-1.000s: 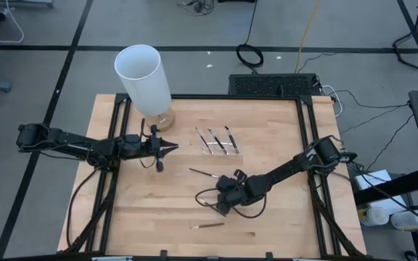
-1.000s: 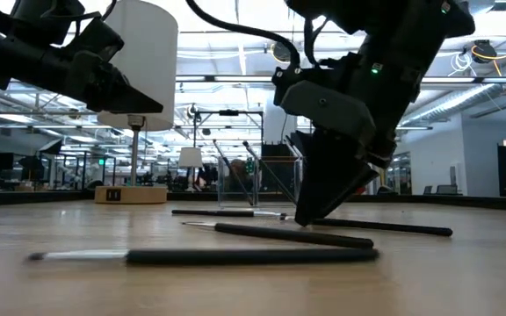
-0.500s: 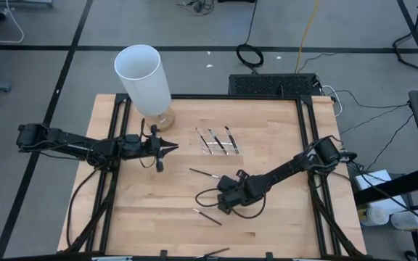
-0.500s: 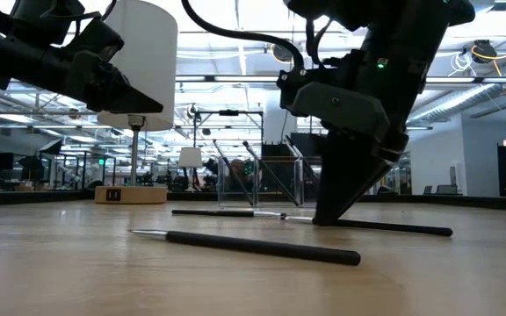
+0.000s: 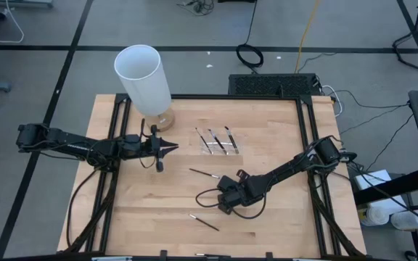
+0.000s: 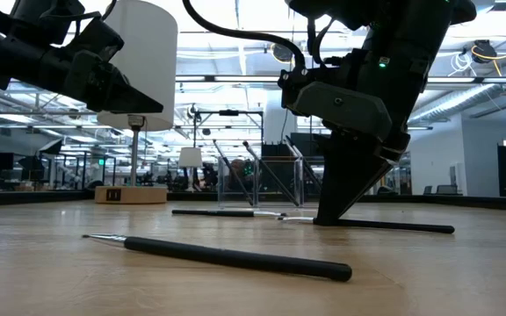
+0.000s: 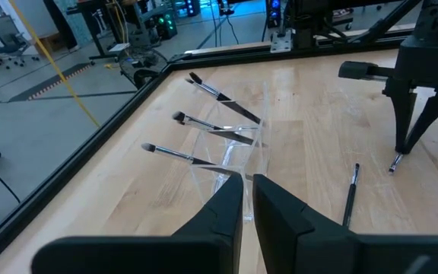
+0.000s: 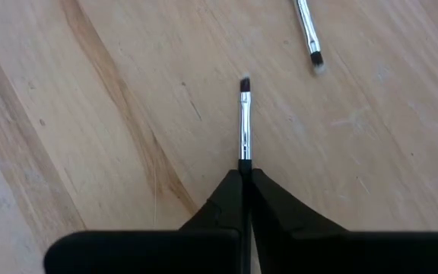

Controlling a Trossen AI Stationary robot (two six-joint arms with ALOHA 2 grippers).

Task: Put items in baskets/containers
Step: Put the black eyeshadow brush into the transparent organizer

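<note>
- Clear plastic forms the tray [image 7: 230, 152], which sits just ahead of the left gripper's fingertips and is hard to make out against the wooden table [image 5: 274, 130].
- Three brushes [image 7: 223, 93] rest in the tray, leaning side by side, their bristle ends poking up and out over one wall.
- From above, the same three brushes show as short parallel strokes, well beyond the right gripper and to the far side of it.
- Left gripper [image 5: 174, 148] hovers above the table, pointing at the tray; its fingers are nearly together with a slim gap, and nothing sits between them.
- Right gripper [image 8: 243, 173] points down at the table with its fingers pressed together on the handle of a brush [image 8: 244, 122], whose silver ferrule and dark tip stick out past the fingertips.
- In the low view this brush seems to lie flat on the wood under the fingertips, though the contact is hard to judge.
- Another brush's tip [image 8: 309, 34] lies close ahead of the right gripper, apart from the held one.
- A further loose brush [image 5: 204, 222] lies on the table on the near side of the right gripper, away from the tray.
- A tall white cylinder [image 5: 144, 78] on a wooden base stands beside the left gripper, at the table's far edge.
</note>
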